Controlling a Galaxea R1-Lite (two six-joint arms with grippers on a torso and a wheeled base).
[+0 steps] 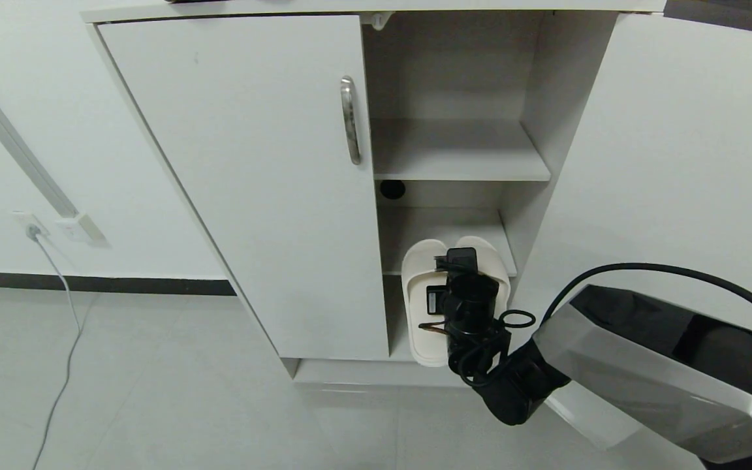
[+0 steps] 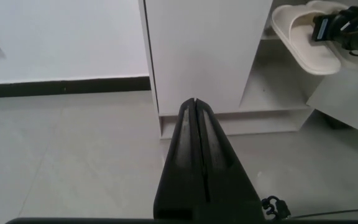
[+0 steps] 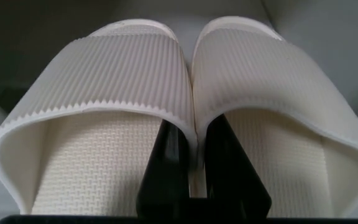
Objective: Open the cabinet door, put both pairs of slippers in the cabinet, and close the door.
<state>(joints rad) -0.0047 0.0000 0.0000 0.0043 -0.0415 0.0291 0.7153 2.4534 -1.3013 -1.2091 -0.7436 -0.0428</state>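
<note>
Head view: the right arm (image 1: 643, 365) stretches in from the right of the cabinet (image 1: 454, 150). Its right gripper (image 1: 459, 261) clamps the slippers (image 1: 418, 281) at the cabinet's lower shelf edge (toes pointing inward).

Left wrist view: the left gripper (image 2: 194, 107) hangs over the floor (image 2: 73, 155) before the cabinet's base, fingers pressed together, empty.

Right wrist view: the right gripper's fingers (image 3: 169, 162) pinch the inner strap edges of both slippers (image 3: 110, 74).
</note>
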